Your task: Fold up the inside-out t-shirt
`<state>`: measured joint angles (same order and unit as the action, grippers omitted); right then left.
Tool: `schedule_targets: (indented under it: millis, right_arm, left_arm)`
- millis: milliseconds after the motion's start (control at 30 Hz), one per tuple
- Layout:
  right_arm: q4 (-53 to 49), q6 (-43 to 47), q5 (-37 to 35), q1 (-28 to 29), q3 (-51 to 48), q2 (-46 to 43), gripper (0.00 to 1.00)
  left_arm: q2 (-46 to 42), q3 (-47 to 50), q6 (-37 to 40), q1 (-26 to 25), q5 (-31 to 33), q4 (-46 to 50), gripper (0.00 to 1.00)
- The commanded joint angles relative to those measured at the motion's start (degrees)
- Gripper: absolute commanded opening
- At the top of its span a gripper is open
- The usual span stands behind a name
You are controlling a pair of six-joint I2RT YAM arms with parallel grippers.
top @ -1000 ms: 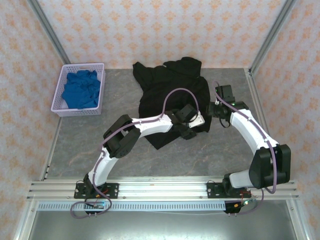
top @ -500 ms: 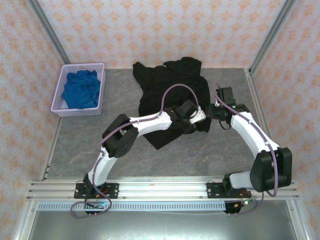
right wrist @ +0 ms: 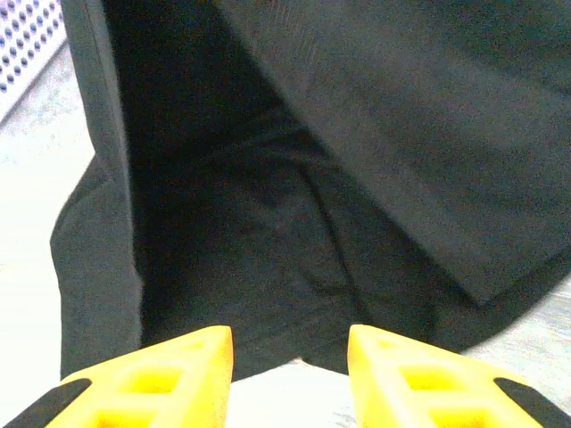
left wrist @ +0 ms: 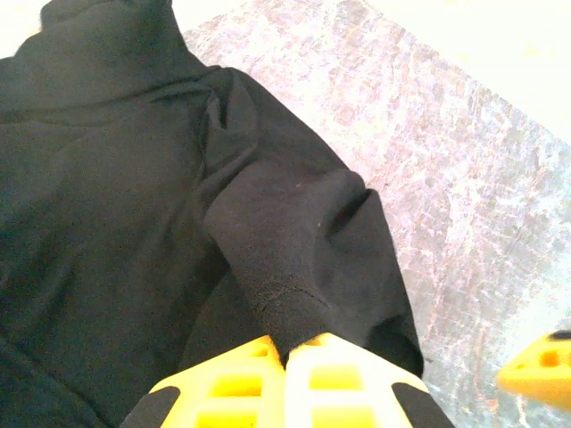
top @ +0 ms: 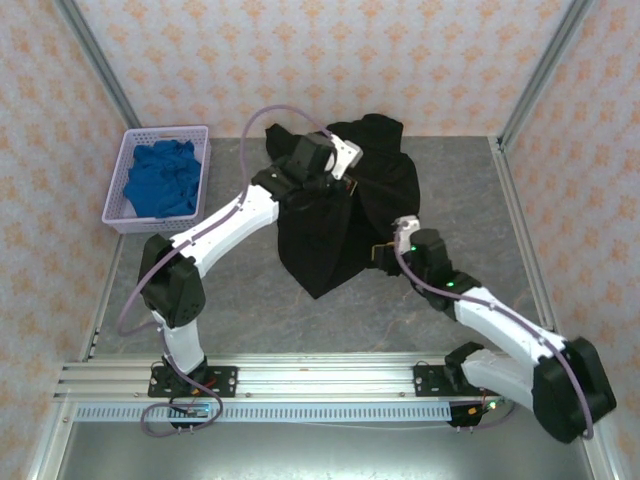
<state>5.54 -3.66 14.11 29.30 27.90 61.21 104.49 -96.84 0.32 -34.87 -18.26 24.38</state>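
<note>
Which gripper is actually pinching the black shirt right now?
The left gripper: it is shut on a fold of the t-shirt. The right gripper stands open, with a clear gap between its yellow pads.

A lavender plastic basket (top: 113, 187) sits at the far left of the grey marbled table (top: 230, 300). Crumpled bright blue cloth (top: 160, 180) lies inside it. Patterned walls (top: 300, 60) enclose the table. An aluminium rail (top: 330, 375) runs along the near edge.
</note>
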Motion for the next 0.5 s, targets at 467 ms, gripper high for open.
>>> schedule_targets:
  millis: [467]
  right_arm:
    - [34.2,10.2,-13.4,3.5,12.3,38.7,0.27]
  left_arm:
    - [-0.5,-11.4,0.3,3.0,-5.9,18.3,0.0]
